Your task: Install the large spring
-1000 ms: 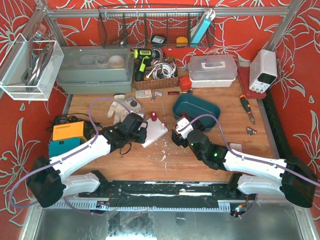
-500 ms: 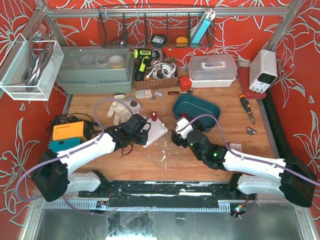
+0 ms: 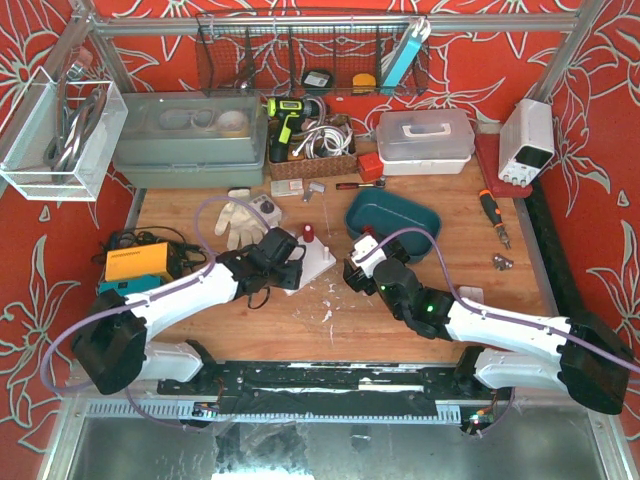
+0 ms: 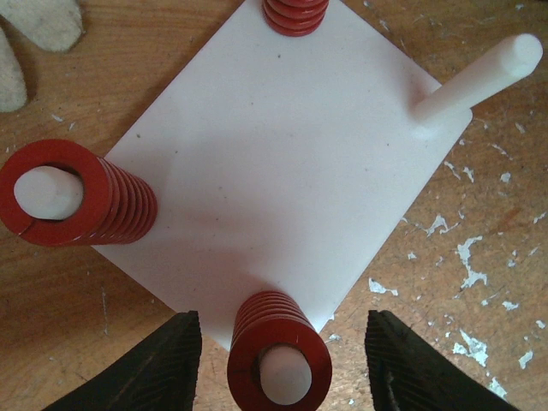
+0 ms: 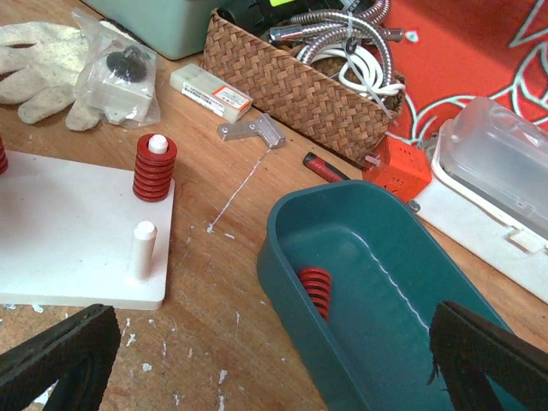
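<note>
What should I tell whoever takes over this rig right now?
Left gripper: open, straddling a red coil spring seated on a white peg, fingers clear of it.
Right gripper: open, empty, at the edge of the teal plastic bin.
White plastic board: two more red springs on pegs; one bare white peg.
A loose red spring lies in the bin.
Done: three springs seated.
To do: probably back the left arm away; the bare peg is unfilled.

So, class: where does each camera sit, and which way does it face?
Top external: high behind, looking down at the table; left arm and right arm show.
Left wrist: straight down on the white board; its fingers show.
Right wrist: low, facing the teal bin; its fingers show.
Shared: both wrist views show the board's bare peg.
</note>
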Controlling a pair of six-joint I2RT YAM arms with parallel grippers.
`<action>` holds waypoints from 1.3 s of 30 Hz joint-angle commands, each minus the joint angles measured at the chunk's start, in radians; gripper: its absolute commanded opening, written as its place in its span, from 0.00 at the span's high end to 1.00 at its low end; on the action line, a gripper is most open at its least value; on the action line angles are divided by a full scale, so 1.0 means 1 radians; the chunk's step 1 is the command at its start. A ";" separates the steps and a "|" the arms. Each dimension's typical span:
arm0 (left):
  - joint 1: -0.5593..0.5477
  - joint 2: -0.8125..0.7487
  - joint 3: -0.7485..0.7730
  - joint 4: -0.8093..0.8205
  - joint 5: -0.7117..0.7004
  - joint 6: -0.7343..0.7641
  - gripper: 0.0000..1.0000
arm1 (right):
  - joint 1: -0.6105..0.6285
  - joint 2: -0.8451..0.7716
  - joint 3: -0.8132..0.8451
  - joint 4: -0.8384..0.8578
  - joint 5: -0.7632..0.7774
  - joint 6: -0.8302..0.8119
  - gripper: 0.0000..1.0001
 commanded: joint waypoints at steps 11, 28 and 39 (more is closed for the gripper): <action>-0.007 -0.287 -0.086 0.392 -0.011 0.100 0.00 | -0.111 -0.022 0.075 -0.178 -0.018 0.078 0.01; -0.012 -0.459 -0.404 0.792 0.073 0.205 0.00 | -0.583 0.325 0.475 -0.637 -0.447 0.093 0.47; -0.013 -0.482 -0.323 0.601 0.215 0.064 0.00 | -0.704 0.291 0.500 -0.694 -0.655 0.149 0.49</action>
